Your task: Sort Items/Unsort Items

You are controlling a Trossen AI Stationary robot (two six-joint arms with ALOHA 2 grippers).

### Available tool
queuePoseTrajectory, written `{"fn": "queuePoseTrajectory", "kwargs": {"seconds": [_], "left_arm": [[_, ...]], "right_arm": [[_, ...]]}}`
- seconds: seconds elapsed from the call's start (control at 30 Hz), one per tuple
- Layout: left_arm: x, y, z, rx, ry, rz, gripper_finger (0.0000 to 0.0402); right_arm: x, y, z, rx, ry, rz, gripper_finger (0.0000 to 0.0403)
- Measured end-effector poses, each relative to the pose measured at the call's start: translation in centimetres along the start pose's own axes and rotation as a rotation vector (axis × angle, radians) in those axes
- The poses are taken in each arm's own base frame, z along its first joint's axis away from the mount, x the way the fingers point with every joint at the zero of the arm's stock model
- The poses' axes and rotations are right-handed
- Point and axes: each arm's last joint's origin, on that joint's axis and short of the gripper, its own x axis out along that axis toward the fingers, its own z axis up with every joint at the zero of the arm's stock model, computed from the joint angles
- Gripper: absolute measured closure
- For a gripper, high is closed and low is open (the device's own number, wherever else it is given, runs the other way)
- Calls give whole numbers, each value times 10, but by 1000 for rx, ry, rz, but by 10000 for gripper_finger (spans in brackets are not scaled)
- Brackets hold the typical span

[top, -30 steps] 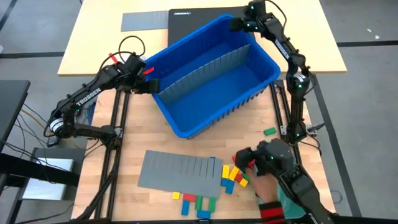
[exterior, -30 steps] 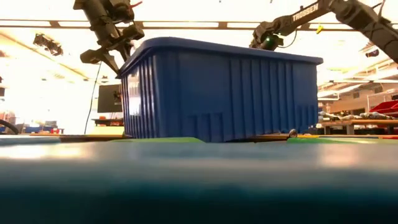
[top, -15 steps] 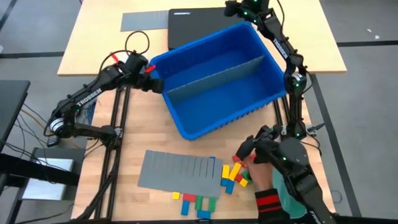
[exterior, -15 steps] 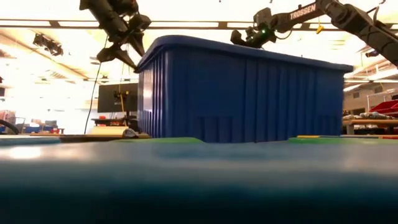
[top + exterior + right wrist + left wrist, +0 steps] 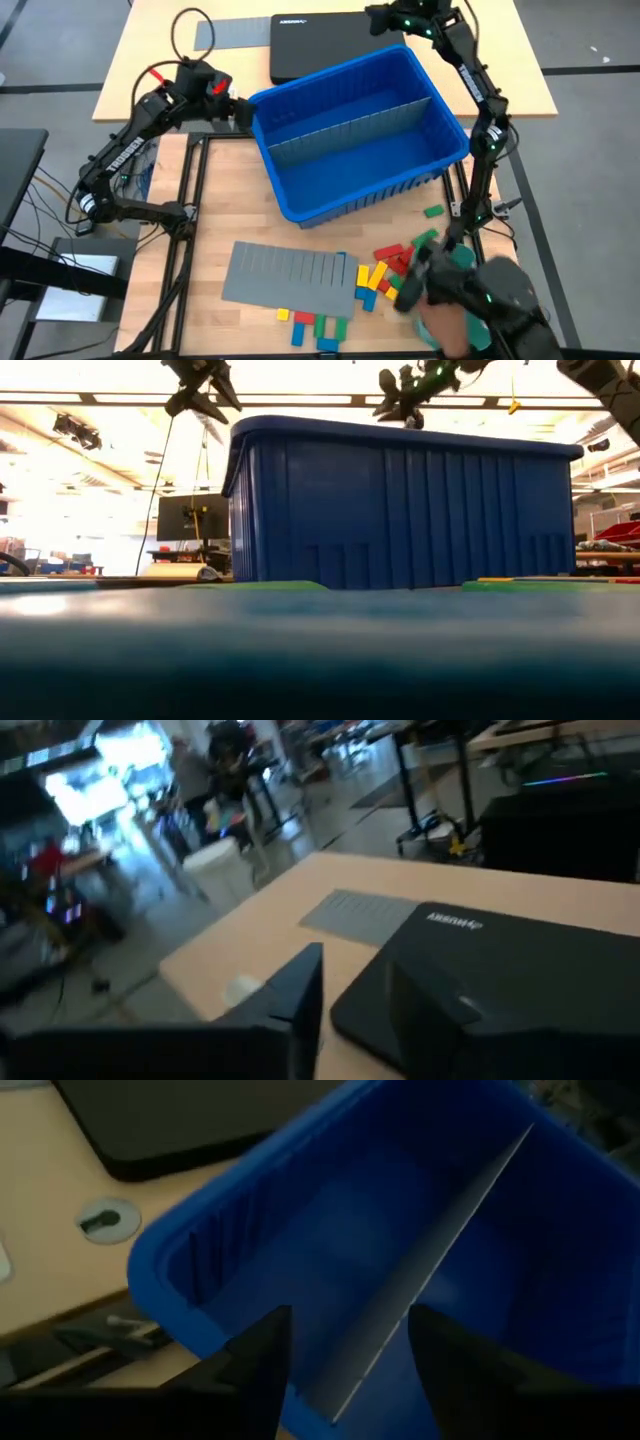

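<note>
Small red, yellow, blue and green blocks lie loose on the table near its front: one cluster [image 5: 383,273] by the grey slotted sheet [image 5: 288,272], another [image 5: 318,325] at the front edge, and a single green block [image 5: 433,211]. A big blue bin [image 5: 355,125] with a grey divider [image 5: 350,118] stands flat on the table. My left gripper [image 5: 243,112] is open just above the bin's left corner [image 5: 203,390], touching nothing. My right gripper [image 5: 378,20] is open above the bin's far corner [image 5: 398,405], also clear of it.
A person's hand [image 5: 455,300] in a dark covering hovers at the front right, next to the block cluster. A closed black laptop [image 5: 315,40] and a grey sheet [image 5: 235,32] lie on the far table. The bin fills the middle of the table.
The blue bin has tipped back from a tilt and now stands level on the table, shifted a little toward the right. Both grippers have risen clear of its rim. The person's hand has drawn back from the blocks toward the near right corner.
</note>
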Motion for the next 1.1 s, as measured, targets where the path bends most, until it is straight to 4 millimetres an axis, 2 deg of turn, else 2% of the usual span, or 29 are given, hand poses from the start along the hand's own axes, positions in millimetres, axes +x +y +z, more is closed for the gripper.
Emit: {"fn": "queuePoseTrajectory", "kwargs": {"seconds": [0.13,0.2,0.4,0.6,0.7,0.83,1.1], "left_arm": [[3,9,7,-37,7,-15,216],[7,16,11,-56,14,-44,234],[26,32,32,-51,-71,-170,301],[48,55,51,-52,-142,-274,357],[57,64,57,-45,-162,-307,379],[67,70,62,8,-194,-304,397],[90,83,58,88,-164,-196,396]], "right_arm": [[-32,36,1,-105,105,26,377],[-49,55,-1,-132,152,39,395],[-102,108,-11,-146,311,59,396],[-141,144,-39,-92,569,17,398],[-150,154,-58,-72,752,-26,400],[-148,174,-71,-55,806,36,401],[-140,204,-95,55,988,219,401]]}}
